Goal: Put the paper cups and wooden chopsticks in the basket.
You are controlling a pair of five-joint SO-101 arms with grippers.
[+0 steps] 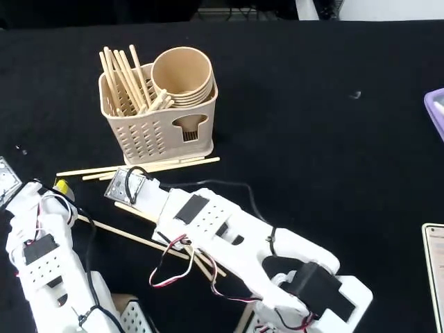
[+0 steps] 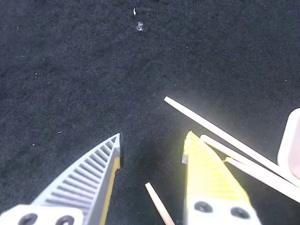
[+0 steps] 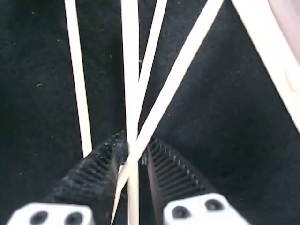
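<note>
The beige basket stands at the back left, with several wooden chopsticks and stacked paper cups in it. More chopsticks lie on the black cloth in front of it. My right gripper is low over these and shut on two crossed chopsticks; other sticks lie beside them. My left gripper is open near the table's left side. A chopstick end lies between its fingers, and further chopsticks lie just past its yellow finger.
A long chopstick runs under the right arm. A purple container and a flat card sit at the right edge. The black cloth between them and the basket is open room.
</note>
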